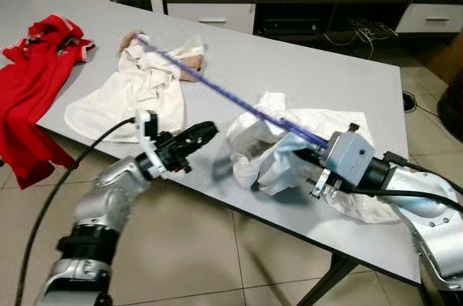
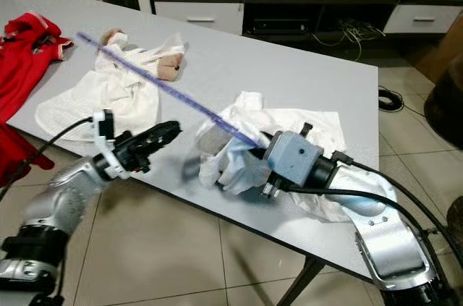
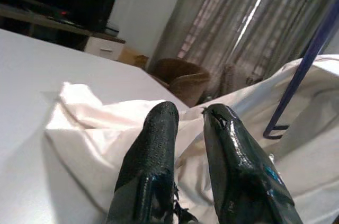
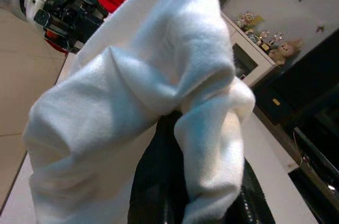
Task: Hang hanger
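Observation:
A long blue hanger (image 1: 231, 100) sticks up and away to the far left, raised above the grey table (image 1: 311, 67). Its near end runs into a bunched white garment (image 1: 268, 154) at the table's front edge. My right gripper (image 1: 302, 163) is buried in that garment and shut on its cloth; in the right wrist view the cloth (image 4: 159, 75) drapes over its black fingers (image 4: 159, 187). My left gripper (image 1: 205, 133) hovers just left of the garment at the table edge, open a little with nothing between its fingertips (image 3: 161, 115). The hanger (image 3: 302, 70) and garment lie just beyond them.
A second white garment (image 1: 137, 92) with a brown plush toy (image 1: 189, 67) lies at the back left. A red garment (image 1: 32, 82) hangs over the table's left edge. A dark TV cabinet (image 1: 311, 2) stands behind. Tiled floor (image 1: 217, 248) lies below the front edge.

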### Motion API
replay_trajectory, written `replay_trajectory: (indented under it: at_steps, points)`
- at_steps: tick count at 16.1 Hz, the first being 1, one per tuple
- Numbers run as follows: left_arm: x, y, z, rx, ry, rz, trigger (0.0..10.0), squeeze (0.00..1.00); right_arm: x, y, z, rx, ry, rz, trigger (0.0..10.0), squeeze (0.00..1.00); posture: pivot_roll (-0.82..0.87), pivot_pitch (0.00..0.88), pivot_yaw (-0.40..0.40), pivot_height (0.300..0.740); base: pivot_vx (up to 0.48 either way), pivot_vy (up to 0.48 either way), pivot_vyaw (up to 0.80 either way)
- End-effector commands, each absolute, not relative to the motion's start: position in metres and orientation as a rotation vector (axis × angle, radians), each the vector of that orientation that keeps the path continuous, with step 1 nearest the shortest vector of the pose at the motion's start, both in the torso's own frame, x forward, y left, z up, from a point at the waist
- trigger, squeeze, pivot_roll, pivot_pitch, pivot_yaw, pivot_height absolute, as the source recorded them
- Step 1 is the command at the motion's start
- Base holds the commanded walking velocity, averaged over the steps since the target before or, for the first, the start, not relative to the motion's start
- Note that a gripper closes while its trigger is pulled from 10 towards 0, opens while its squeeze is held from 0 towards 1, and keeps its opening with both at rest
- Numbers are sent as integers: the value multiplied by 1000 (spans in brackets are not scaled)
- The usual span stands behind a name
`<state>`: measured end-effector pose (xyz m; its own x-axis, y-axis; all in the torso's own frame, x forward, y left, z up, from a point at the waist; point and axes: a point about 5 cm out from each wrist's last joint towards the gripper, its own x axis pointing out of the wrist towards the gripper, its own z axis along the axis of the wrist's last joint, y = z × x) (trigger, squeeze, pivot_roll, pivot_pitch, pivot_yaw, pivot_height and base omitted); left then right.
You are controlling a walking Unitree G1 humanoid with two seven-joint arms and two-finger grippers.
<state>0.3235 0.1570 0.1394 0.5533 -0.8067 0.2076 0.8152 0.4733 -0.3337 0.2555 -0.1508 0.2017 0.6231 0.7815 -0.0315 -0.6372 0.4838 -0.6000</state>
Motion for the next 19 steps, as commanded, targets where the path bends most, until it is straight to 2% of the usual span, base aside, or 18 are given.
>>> replay_trajectory:
  at_steps: [1,3,4,5,8,11,12,13,19]
  points:
    - [325,150,139,-410,-1,-1015,10000,0,252,-148,205,-612,-287,884,0,0,-39,49,14,740,0,0,0]
    - [326,146,135,-384,8,-1023,10000,0,252,-146,205,-608,-291,886,0,0,-39,48,17,740,0,0,0]
    - [325,147,134,-351,-2,-1021,10000,545,252,-146,205,-608,-291,886,0,0,-39,48,18,740,0,0,0]
    - [322,147,133,-265,-5,-1045,10000,1000,252,-145,205,-607,-290,886,0,0,-35,47,18,740,0,0,0]
    - [324,151,133,-101,-27,-1007,10000,1000,253,-145,204,-601,-288,894,0,0,-26,42,18,740,0,0,0]
    - [328,154,134,-89,-33,-984,10000,1000,256,-142,203,-607,-276,901,0,0,-24,41,18,740,0,0,0]
    - [327,154,132,-75,-30,-988,10000,600,256,-140,203,-606,-278,906,0,0,-25,41,18,740,0,0,0]
    - [327,153,128,-50,-19,-995,10000,0,254,-136,204,-595,-291,923,0,0,-27,40,17,740,0,0,0]
    - [323,133,113,-43,16,-1056,10000,0,255,-123,211,-583,-331,941,0,0,-45,35,20,740,0,0,0]
